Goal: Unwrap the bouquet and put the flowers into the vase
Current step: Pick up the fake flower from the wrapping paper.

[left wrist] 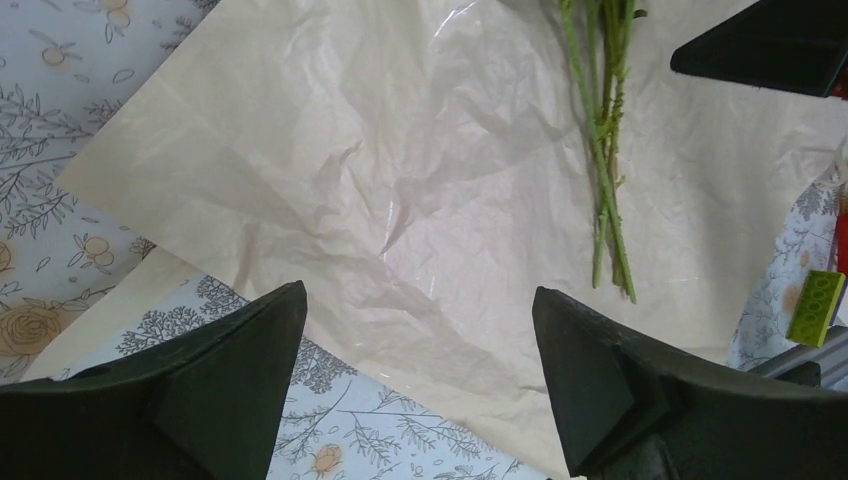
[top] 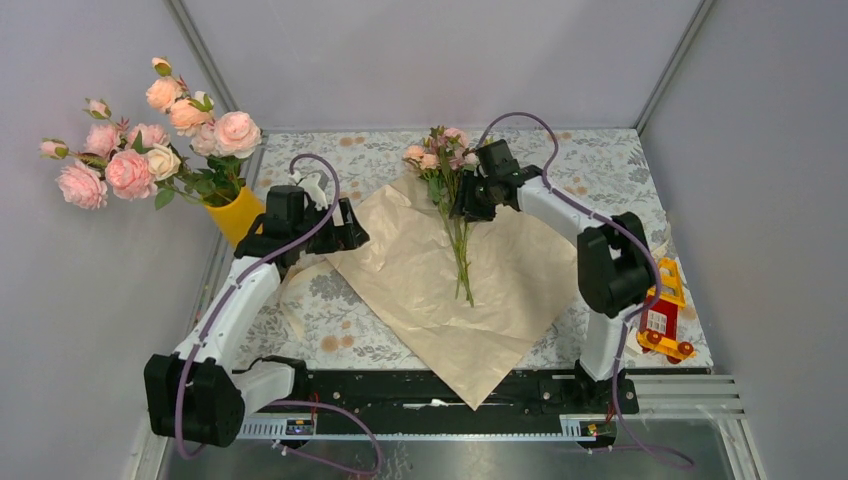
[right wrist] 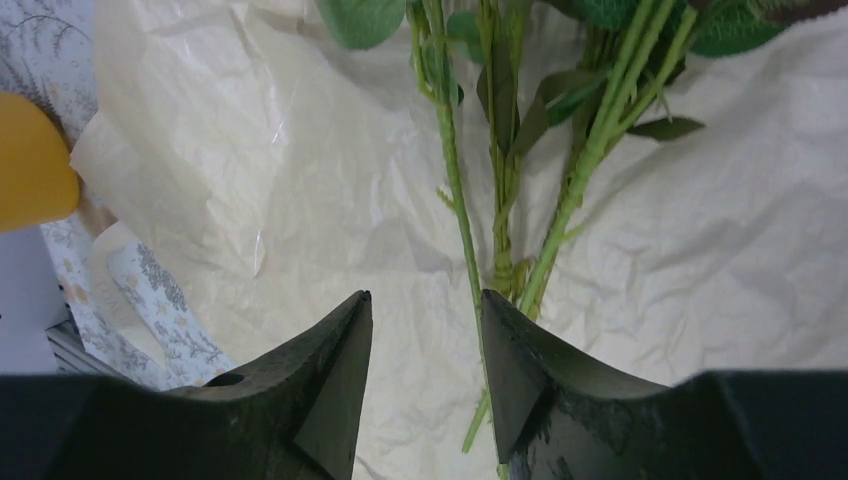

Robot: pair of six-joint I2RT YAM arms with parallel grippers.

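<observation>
So the wrapping paper [top: 440, 285] is fully opened up and lying flat and crinkly on the flower-print table [top: 600, 160], with one corner hanging over the near edge. I'll place everything else off that sheet.

The flowers [top: 450, 185] are lying loose on the far part of the paper. The little pink heads stick out past its far corner, and the thin green stems run back toward the middle of the sheet. The stem ends stop well short of its near corner.

The right gripper [right wrist: 425, 295] hangs low over that far part of the paper, right above the stems and just below the leaves. Its jaws are only partway open. One stem runs down through the gap, close to one finger, and the others pass under that same finger. It isn't clamped on anything that I can see, since bare paper shows between the fingers.

The left gripper [left wrist: 418, 290] is over the paper's left edge with its jaws spread wide and nothing in them.

The vase [top: 238, 213] stands off the paper's left corner, well clear of the sheet. It's packed with the big pale pink and peach roses [top: 150, 140]. A red and yellow toy [top: 665, 315] sits off the paper's right side.
</observation>
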